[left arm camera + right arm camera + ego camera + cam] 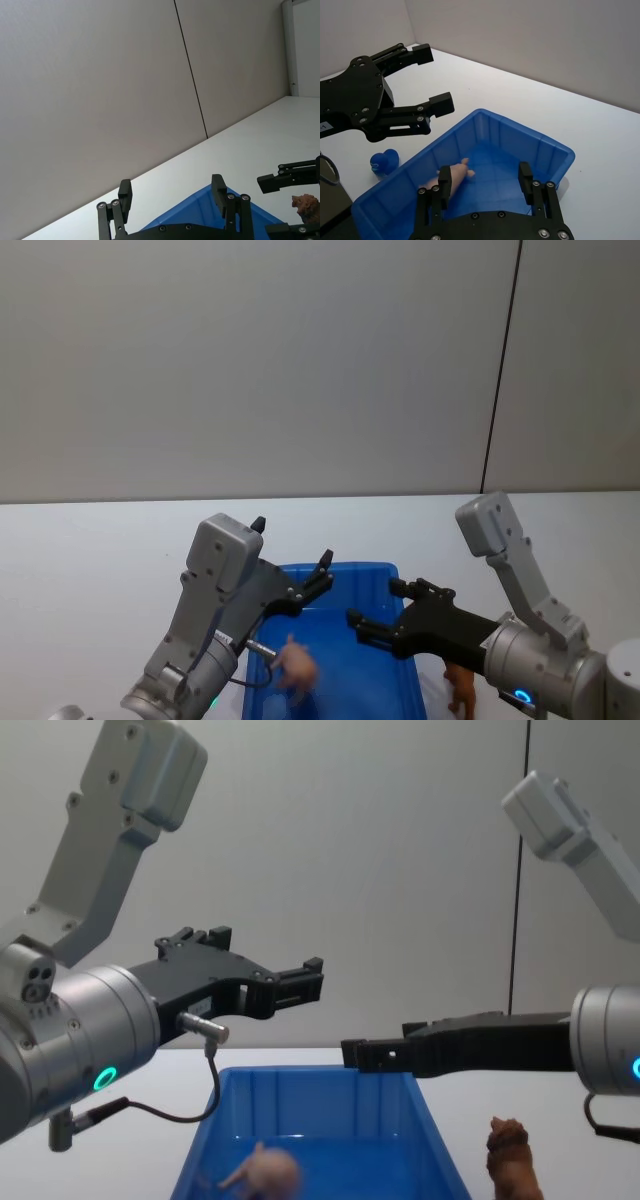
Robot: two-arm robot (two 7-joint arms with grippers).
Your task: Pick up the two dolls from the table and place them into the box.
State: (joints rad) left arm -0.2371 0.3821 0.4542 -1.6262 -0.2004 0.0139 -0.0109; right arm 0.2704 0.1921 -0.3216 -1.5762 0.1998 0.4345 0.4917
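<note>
Since the pig (460, 173) lies inside the box (520, 131), we judge one doll placed and one outstanding. We locate the lion (512, 1158) upright on the table (100, 560), outside the box and just beside its wall on the robot's right. A small blue duck toy (384, 162) sits on the table outside the box, on the left gripper's side; we disregard it.

The left gripper (434, 76) hovers above the box with its jaws spread and nothing between them. The right gripper (374, 602) hovers over the box's right part, jaws likewise apart and empty. The lion stands beneath the right arm, nearer the robot than the fingertips.

We expect the lion to handle as a light, rigid plastic piece with a smooth, somewhat slippery surface and an uneven outline. We recommend the right gripper for the pick. Close the fingers across the flanks of the body, behind the mane. Avoid the legs and tail, which look too thin to give a secure seat. We advise a moderate squeeze, since a hard pinch on a smooth curved body could eject it sideways.
</note>
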